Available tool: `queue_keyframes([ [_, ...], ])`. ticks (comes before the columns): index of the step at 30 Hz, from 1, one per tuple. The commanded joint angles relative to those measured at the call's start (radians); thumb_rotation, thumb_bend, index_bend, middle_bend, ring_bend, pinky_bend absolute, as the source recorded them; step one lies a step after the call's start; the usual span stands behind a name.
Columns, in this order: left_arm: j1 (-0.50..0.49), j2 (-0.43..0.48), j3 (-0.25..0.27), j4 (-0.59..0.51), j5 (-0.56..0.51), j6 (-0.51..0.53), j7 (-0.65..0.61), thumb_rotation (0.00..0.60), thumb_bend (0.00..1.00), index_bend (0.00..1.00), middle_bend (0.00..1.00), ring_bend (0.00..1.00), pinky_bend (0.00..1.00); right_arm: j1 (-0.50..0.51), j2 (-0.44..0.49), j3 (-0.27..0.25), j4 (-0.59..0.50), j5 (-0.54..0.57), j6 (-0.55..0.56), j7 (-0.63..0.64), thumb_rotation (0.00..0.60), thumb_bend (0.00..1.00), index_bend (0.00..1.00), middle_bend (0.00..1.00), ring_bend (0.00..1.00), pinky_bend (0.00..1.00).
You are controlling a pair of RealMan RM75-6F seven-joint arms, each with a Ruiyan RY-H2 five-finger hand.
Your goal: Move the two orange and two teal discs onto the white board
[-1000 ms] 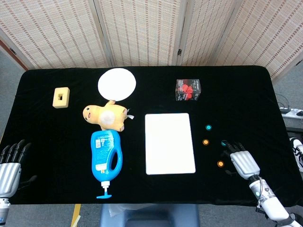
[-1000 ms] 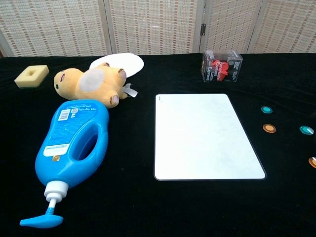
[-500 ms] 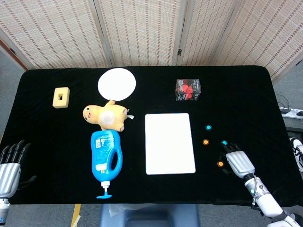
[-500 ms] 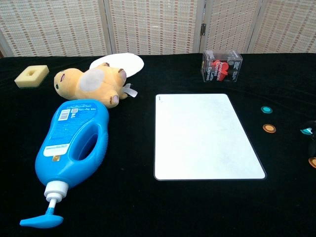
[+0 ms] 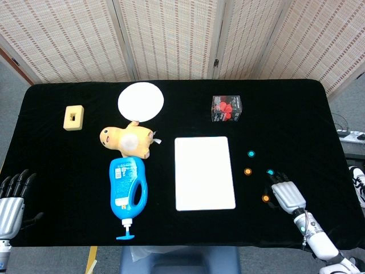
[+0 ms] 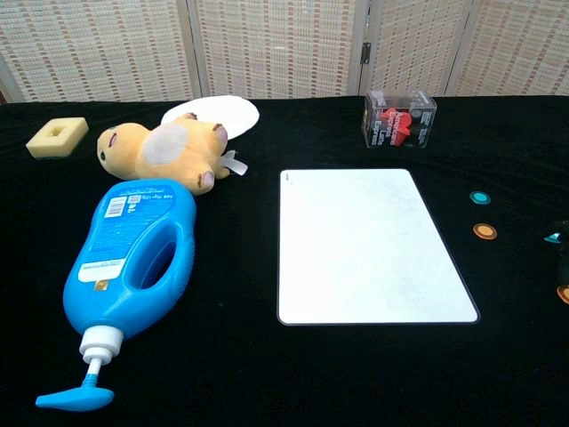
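The white board (image 5: 205, 173) lies flat in the middle of the black table, also seen in the chest view (image 6: 373, 245). To its right are two teal discs (image 5: 251, 153) (image 5: 270, 172) and two orange discs (image 5: 247, 170) (image 5: 265, 198). My right hand (image 5: 287, 195) lies low over the table with its fingers half curled. Its dark fingertips reach the nearer teal disc, and the nearer orange disc sits just left of the hand. It holds nothing. In the chest view that teal disc (image 6: 553, 237) is half hidden at the right edge. My left hand (image 5: 11, 200) hovers at the near left corner, fingers apart.
A blue pump bottle (image 5: 128, 191) lies left of the board, with a yellow plush toy (image 5: 128, 140) and a white round plate (image 5: 141, 101) behind it. A sponge block (image 5: 74, 117) sits far left. A clear box with red contents (image 5: 226, 108) stands behind the board.
My right hand has come down a little, now partly covering the nearer teal disc in the chest view. The discs and my left hand have stayed put.
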Motion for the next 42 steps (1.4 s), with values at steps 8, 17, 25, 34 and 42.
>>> queue_keyframes([
  [8,0.001,-0.002,-0.001,0.005,-0.002,-0.002,-0.005,0.600,0.09,0.00,0.00,0.01,0.00,0.007,-0.003,-0.003,-0.002,0.000,0.000,0.000,0.600,0.38,0.50,0.14,0.13,0.00],
  [17,0.002,-0.004,-0.002,0.011,-0.005,-0.001,-0.011,0.600,0.09,0.00,0.00,0.01,0.00,0.007,0.023,0.000,-0.043,-0.024,0.043,0.011,0.600,0.40,0.54,0.17,0.13,0.00],
  [25,0.003,-0.003,-0.003,0.008,-0.006,0.000,-0.011,0.600,0.09,0.00,0.00,0.01,0.00,0.048,0.060,0.010,-0.116,-0.062,0.032,0.012,0.600,0.40,0.54,0.17,0.13,0.00],
  [34,0.004,0.000,-0.004,-0.002,0.001,0.009,-0.001,0.600,0.09,0.00,0.00,0.01,0.00,0.224,-0.004,0.093,-0.229,-0.073,-0.103,-0.115,0.600,0.40,0.54,0.16,0.13,0.00],
  [42,0.008,-0.001,-0.003,0.005,-0.001,0.009,-0.008,0.600,0.09,0.00,0.00,0.01,0.00,0.320,-0.070,0.130,-0.261,0.040,-0.207,-0.280,0.600,0.40,0.54,0.16,0.13,0.00],
])
